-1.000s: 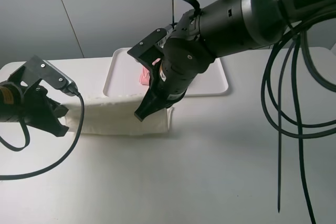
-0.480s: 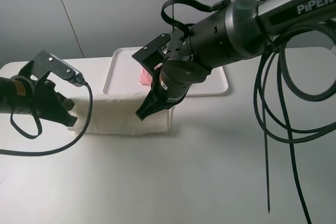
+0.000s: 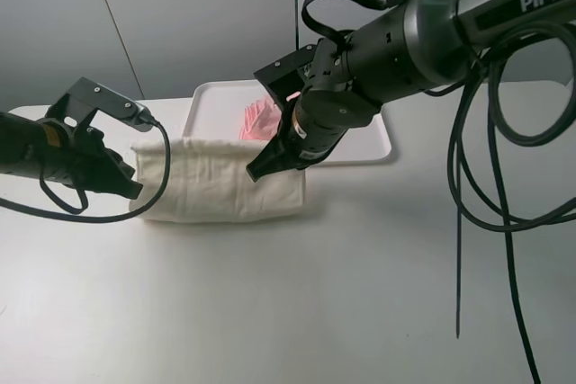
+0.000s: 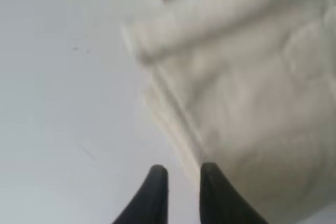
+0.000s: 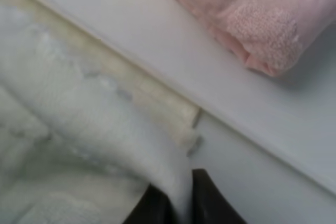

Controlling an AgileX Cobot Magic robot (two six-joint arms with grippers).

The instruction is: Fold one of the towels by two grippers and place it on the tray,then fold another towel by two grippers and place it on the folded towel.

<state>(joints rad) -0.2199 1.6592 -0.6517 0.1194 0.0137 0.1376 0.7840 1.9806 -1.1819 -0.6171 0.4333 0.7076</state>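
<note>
White tabletop [image 3: 360, 294] is carrying the tray [image 3: 205, 128], and the pink towel [image 3: 259, 120] is lying folded inside it. I am seeing the cream towel [image 3: 216, 188] lying doubled over just beside the tray, on its camera side. My right gripper [image 5: 179, 192] is pinching the towel's edge next to the tray. My left gripper [image 4: 181, 177] is hovering at the towel's end farthest from the tray, fingers slightly parted and gripping nothing.

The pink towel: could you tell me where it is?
In the exterior high view, the pink towel lies on the white tray, centre back, just behind the cream towel.
</note>
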